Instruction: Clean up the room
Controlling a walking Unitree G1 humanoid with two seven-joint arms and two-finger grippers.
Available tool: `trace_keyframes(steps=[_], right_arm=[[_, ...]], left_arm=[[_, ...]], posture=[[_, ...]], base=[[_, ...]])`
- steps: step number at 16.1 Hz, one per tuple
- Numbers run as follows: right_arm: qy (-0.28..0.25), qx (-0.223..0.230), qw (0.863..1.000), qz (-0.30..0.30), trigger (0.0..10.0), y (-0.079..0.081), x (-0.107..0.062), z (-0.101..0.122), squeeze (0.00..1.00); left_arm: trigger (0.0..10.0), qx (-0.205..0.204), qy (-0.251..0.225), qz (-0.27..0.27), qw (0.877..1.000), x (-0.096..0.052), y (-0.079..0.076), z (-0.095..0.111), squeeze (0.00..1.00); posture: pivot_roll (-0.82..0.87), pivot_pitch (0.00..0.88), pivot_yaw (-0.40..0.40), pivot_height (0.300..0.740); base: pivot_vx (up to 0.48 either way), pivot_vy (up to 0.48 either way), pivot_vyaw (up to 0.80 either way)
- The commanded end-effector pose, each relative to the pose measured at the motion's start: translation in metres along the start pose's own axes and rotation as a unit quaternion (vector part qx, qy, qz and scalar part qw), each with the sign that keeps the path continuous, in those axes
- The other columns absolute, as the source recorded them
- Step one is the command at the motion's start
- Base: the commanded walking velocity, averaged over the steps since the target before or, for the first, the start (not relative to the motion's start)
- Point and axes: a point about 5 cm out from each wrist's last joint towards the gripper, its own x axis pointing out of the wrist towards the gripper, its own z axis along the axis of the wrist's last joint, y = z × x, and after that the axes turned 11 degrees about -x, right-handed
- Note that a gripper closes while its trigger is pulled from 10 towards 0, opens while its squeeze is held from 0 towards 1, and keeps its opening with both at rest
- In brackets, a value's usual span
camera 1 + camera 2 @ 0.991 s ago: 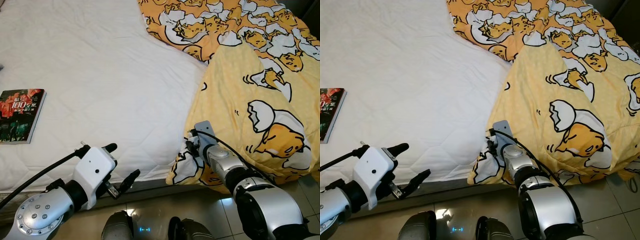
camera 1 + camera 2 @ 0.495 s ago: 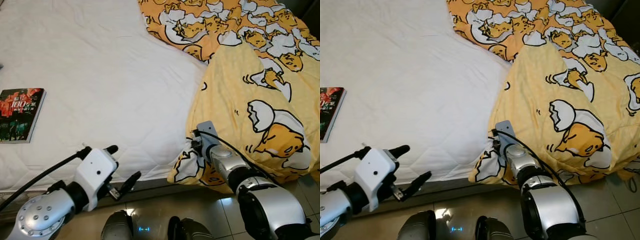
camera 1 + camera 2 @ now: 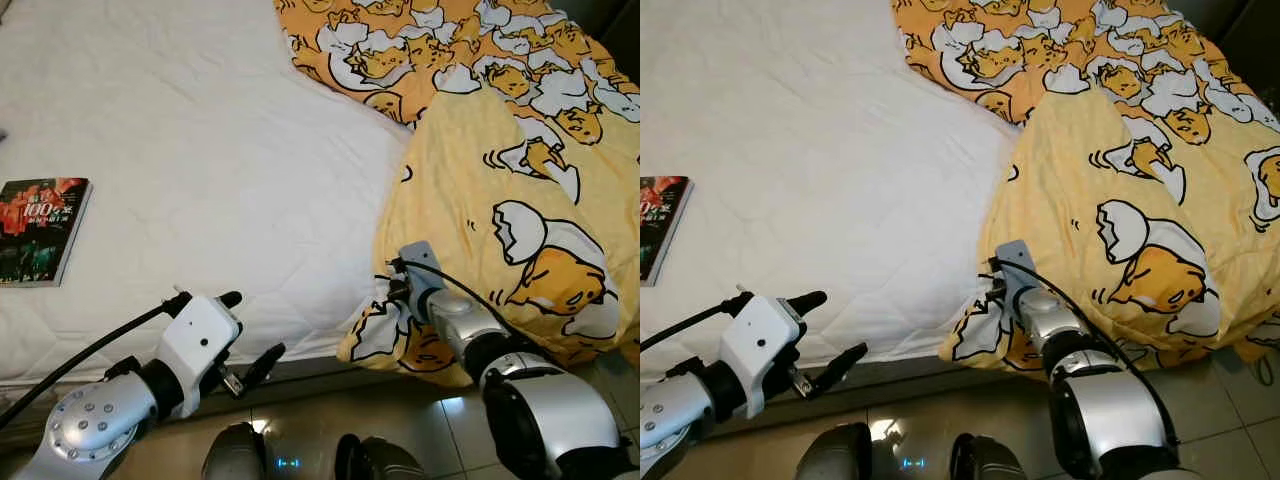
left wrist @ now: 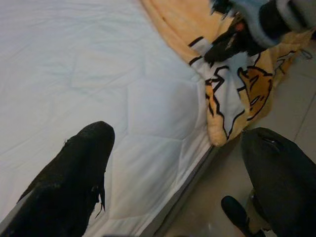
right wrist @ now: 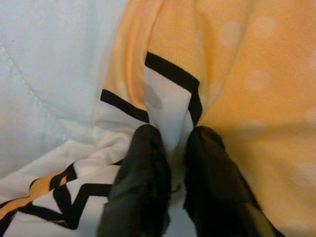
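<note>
My right hand (image 5: 170, 182) pinches the corner of the yellow cartoon-egg quilt (image 3: 520, 200), which runs from 5 toward 12 o'clock down the white bed (image 3: 200, 150); my left hand (image 3: 250, 335) hovers spread at 7.

The book (image 3: 40, 231) lying on the bed (image 3: 200, 150) carries the number "100" in white on its dark red cover. The other characters around it are too small to read.
</note>
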Motion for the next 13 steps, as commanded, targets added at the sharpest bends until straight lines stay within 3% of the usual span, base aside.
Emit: trace_keyframes(steps=[1, 5, 9, 11, 13], right_arm=[[0.008, 0.016, 1.000, -0.001, 0.0, -0.007, -0.003, -0.011, 0.00], [0.004, 0.018, 1.000, 0.012, 0.0, -0.009, -0.004, -0.015, 0.00], [-0.023, 0.013, 0.997, 0.066, 0.0, -0.012, -0.008, -0.019, 0.00], [-0.082, 0.006, 0.984, 0.156, 0.0, -0.007, -0.014, -0.018, 0.00], [-0.146, -0.013, 0.951, 0.274, 0.0, 0.006, -0.028, -0.017, 0.00]], left_arm=[[10.0, 0.000, -0.001, 0.001, 1.000, 0.005, -0.001, -0.003, 0.44], [10.0, -0.003, 0.007, -0.003, 1.000, 0.015, 0.007, -0.014, 0.44], [10.0, 0.008, 0.026, -0.001, 1.000, 0.027, 0.018, -0.029, 0.44], [10.0, 0.012, 0.026, -0.001, 1.000, 0.033, 0.026, -0.033, 0.44], [10.0, 0.019, 0.023, -0.006, 1.000, 0.036, 0.030, -0.031, 0.44]], posture=[[0.25, 0.089, -0.090, 0.740], [0.18, 0.000, -0.077, 0.740], [0.13, 0.000, -0.069, 0.740], [0.09, 0.000, -0.048, 0.740], [0.08, 0.000, -0.029, 0.740]], base=[[0.000, 0.000, 0.00], [0.000, 0.000, 0.00], [0.000, 0.000, 0.00], [0.000, 0.000, 0.00], [0.000, 0.000, 0.00]])
